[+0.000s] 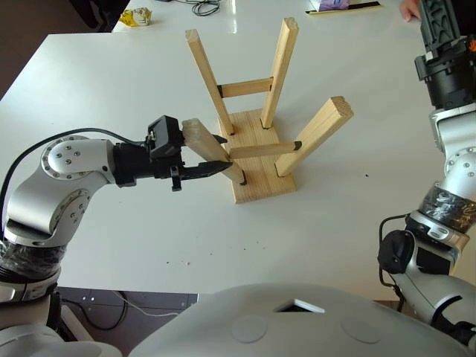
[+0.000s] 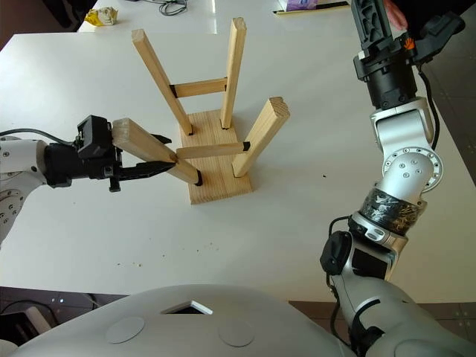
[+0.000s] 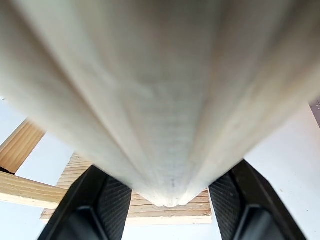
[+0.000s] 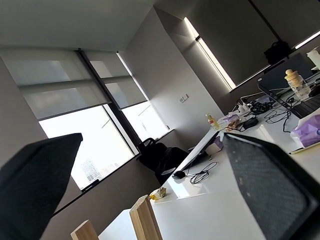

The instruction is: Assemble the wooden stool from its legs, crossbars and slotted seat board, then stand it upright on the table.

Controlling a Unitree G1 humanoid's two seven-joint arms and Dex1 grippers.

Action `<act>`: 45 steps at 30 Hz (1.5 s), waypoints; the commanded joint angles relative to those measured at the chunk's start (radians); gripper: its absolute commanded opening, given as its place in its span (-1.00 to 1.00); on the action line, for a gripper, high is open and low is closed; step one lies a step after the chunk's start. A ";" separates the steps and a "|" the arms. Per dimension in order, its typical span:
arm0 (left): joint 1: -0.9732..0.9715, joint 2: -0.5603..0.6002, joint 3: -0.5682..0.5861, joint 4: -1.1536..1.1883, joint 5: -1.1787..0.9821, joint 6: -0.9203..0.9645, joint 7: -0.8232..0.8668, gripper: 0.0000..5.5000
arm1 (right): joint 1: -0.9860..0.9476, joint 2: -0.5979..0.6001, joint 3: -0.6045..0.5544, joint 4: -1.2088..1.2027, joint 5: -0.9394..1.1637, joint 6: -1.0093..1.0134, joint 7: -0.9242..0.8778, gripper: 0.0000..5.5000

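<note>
The wooden stool stands upside down in the middle of the white table, its slotted seat board (image 1: 262,187) flat on the top and its legs pointing up. One crossbar (image 1: 245,88) joins the two far legs; another (image 1: 260,150) joins the two near ones. My left gripper (image 1: 218,155) is shut on the near-left leg (image 1: 202,141), which leans outward. In the left wrist view that leg (image 3: 160,100) lies between the black fingers (image 3: 102,205). My right arm (image 2: 383,59) is raised at the far right, its gripper (image 4: 150,185) open, with nothing in it.
A crumpled yellow item (image 1: 136,16), cables (image 1: 204,6) and a purple pack (image 1: 335,4) lie at the table's far edge. Bare tabletop surrounds the stool on every side. The near table edge runs just before my body.
</note>
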 commanded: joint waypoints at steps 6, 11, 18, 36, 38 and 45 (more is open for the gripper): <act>-0.031 -0.041 -0.189 0.129 0.110 0.102 -0.009 -0.26 | 0.041 0.010 0.100 -0.043 -0.020 0.010 0.010 0.86; -0.034 -0.050 -0.187 0.197 0.087 0.109 -0.035 -0.26 | 0.041 -0.039 0.153 -0.044 -0.057 0.012 0.074 0.86; -0.092 -0.056 -0.285 0.236 0.213 0.033 -0.063 -0.26 | 0.023 -0.046 0.170 -0.028 -0.065 0.004 0.089 0.86; -0.193 -0.086 -0.468 0.374 0.353 -0.066 -0.115 -0.26 | 0.120 0.023 0.222 -0.109 -0.092 -0.052 0.052 0.86; -0.187 -0.085 -0.471 0.371 0.351 -0.067 -0.109 -0.26 | 0.088 0.025 0.211 -0.092 -0.085 -0.059 0.043 0.86; -0.157 -0.058 -0.453 0.358 0.339 -0.066 -0.092 -0.26 | 0.050 0.026 0.188 -0.048 -0.085 -0.059 0.001 0.86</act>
